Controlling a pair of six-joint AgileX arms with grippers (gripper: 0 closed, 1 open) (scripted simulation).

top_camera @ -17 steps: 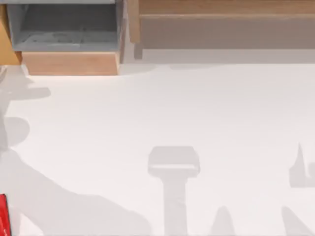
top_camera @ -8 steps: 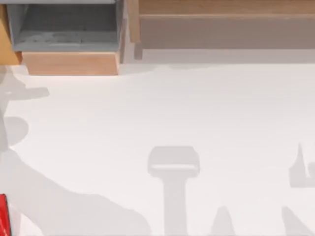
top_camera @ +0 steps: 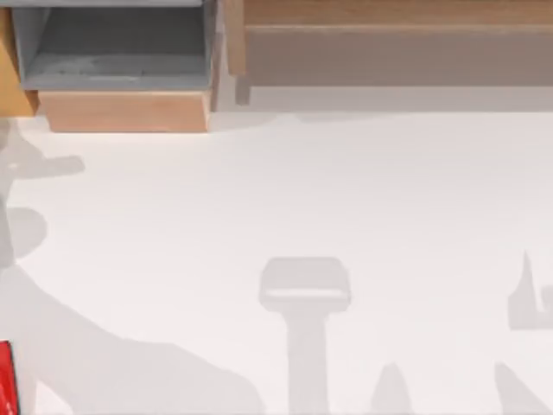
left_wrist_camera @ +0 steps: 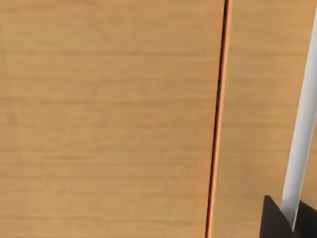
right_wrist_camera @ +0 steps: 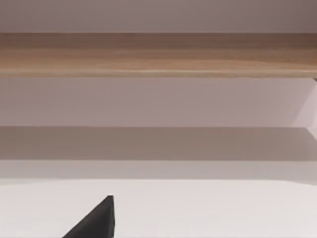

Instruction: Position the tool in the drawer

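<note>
Fingertips are being counted as two: the left gripper's black fingertip [left_wrist_camera: 271, 225] is being seen close against a tan wood-grain surface [left_wrist_camera: 109, 119] crossed by one thin dark seam, and the right gripper's black fingertip [right_wrist_camera: 101, 220] is being seen low over the white table [right_wrist_camera: 208, 208]. Whether either pair is spread or pressed together cannot be told.

One small hand tool with a glossy red body [top_camera: 5, 378] is being shown in the top view as a narrow red strip at the table's lower left edge, well apart from the drawer; the rest of the tool is being cut off there.

One box-shaped compartment with grey inner walls and a light-tan wooden base panel [top_camera: 121, 111] is standing open at the upper left, and grey floor and walls are being seen inside it.

One wider brown wooden unit [top_camera: 389, 13] is being seen just beside the compartment, running to the right. It is being faced by the right wrist camera.
</note>
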